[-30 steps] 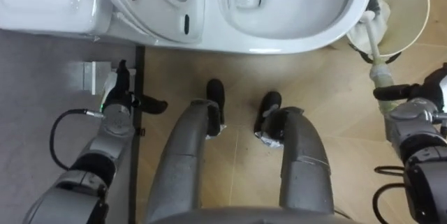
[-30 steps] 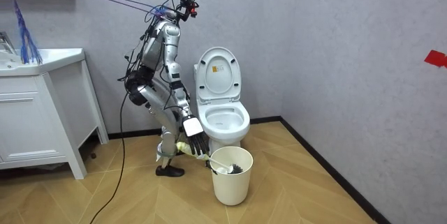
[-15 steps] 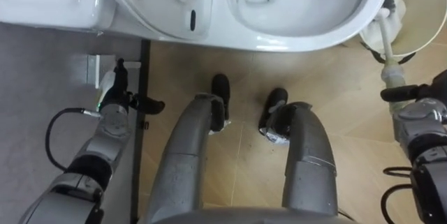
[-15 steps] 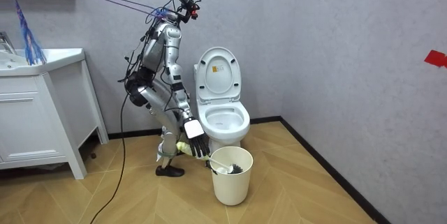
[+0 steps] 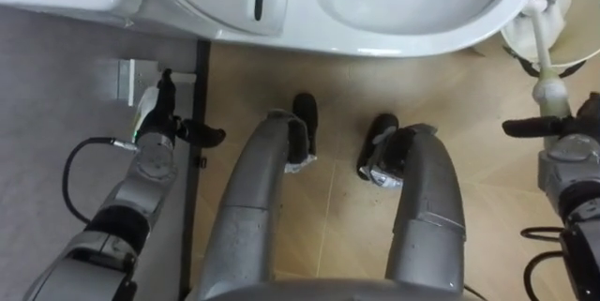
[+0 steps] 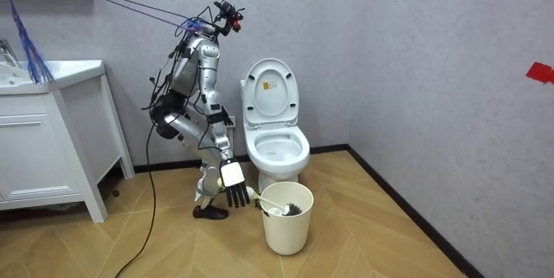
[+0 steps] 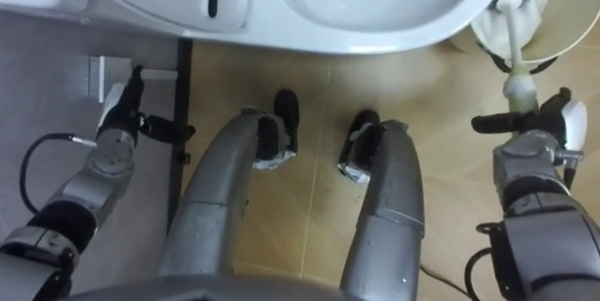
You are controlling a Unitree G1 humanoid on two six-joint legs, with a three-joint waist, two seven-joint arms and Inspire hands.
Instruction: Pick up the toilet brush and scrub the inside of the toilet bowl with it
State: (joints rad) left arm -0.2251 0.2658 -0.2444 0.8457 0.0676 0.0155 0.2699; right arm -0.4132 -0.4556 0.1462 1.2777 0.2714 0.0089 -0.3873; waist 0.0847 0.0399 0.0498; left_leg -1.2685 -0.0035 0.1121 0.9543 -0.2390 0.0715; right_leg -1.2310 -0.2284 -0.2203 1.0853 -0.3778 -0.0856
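Over the last second the robot has sunk a little lower in its stoop. In the room view its right hand [image 7: 536,142] has dropped back toward that view's left, away from the bin [image 6: 286,230]. The eye views have slid with the head, so the toilet [image 5: 422,34] now sits higher in them. That hand is open, with fingers spread and thumb out, and holds nothing. The handle end of the toilet brush [image 7: 513,48] shows just beyond it, and I cannot tell whether they touch. The brush still stands in the white bin on the floor, right of the bowl, head down inside and handle leaning out toward the robot. I judge the grasp has not been made, so brushing has not begun. The toilet stands with its lid up, and nothing lies in the bowl. The left hand [image 5: 155,137] hangs open and idle at the left, near the wall.
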